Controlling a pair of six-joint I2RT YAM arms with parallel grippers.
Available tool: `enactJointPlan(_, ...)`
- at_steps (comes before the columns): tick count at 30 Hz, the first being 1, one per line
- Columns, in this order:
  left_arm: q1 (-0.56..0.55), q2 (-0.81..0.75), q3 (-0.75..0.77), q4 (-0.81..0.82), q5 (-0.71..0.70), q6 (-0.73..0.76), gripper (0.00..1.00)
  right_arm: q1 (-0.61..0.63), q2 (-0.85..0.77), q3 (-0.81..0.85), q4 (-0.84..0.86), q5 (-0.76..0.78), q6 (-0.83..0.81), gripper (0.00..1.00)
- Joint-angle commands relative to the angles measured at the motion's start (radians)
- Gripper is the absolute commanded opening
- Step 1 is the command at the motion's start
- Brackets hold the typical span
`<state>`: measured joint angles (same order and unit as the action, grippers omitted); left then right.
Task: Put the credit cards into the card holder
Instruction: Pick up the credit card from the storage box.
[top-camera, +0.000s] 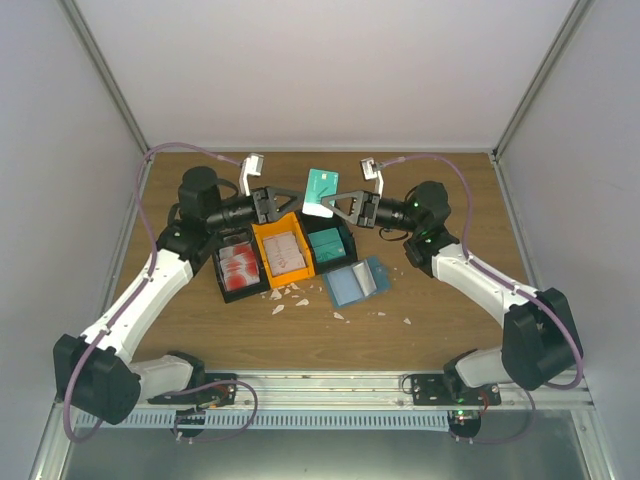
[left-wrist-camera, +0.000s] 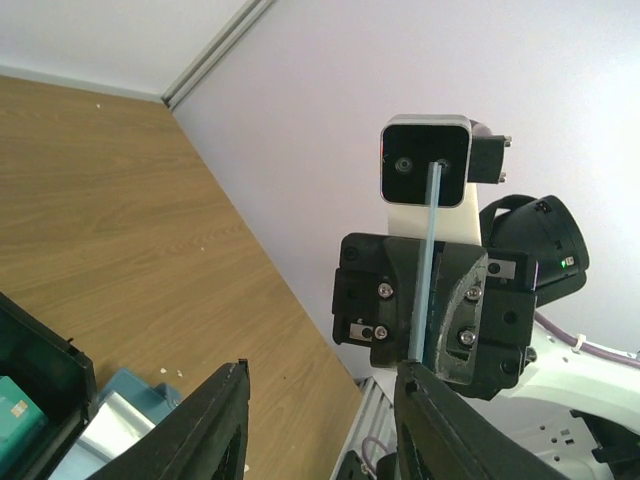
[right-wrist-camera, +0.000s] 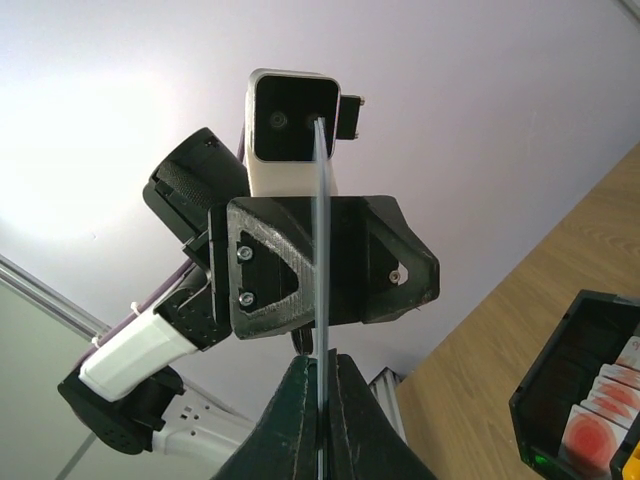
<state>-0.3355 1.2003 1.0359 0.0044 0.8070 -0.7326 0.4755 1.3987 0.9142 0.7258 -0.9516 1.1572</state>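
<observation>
credit cards (top-camera: 238, 266) lie in the left bin (top-camera: 218, 270); card holder (top-camera: 356, 283) lies rightmost.

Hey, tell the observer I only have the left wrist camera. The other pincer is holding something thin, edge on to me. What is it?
Observer: From above, it's a teal and white card, clamped in the right pincer.
Operator: Okay. Are there red cards in any bin?
Observer: Yes, red and white credit cards lie in the leftmost black bin.
</observation>
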Motion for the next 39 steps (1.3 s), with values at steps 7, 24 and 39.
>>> enactJointPlan(7, 0.006, -0.024, -0.028, 0.077, 0.059, 0.023, 0.42, 0.006, 0.011, 0.02, -0.009, -0.018, -0.012, 0.01)
enactJointPlan(24, 0.006, 0.035, -0.026, 0.008, 0.072, 0.097, 0.28, 0.013, 0.031, 0.027, 0.031, -0.054, 0.008, 0.01)
enactJointPlan(39, 0.005, 0.084, -0.005, 0.078, 0.301, 0.03, 0.22, 0.022, 0.063, 0.039, -0.014, -0.05, 0.015, 0.01)
